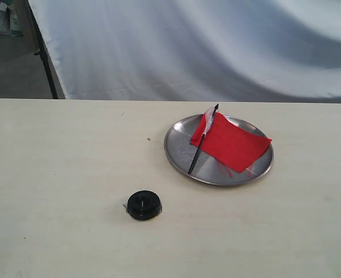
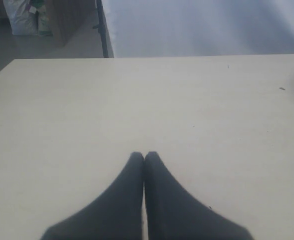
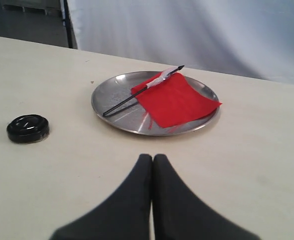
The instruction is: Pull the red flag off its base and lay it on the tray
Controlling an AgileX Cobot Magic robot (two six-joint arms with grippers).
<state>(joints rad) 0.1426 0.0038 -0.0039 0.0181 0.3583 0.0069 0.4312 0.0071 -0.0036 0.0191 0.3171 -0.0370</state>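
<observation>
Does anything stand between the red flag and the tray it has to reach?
Nothing visible does. The red flag already lies on the tray. It is out of the base, which sits apart on the table.

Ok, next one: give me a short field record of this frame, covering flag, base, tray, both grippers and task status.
red flag: off its base, lying flat on the tray
tray: on the table, holds only the flag
base: on the table, apart from the tray, nothing in it
left gripper: shut, empty, over bare table
right gripper: shut, empty, short of the tray
task status: looks done
</observation>
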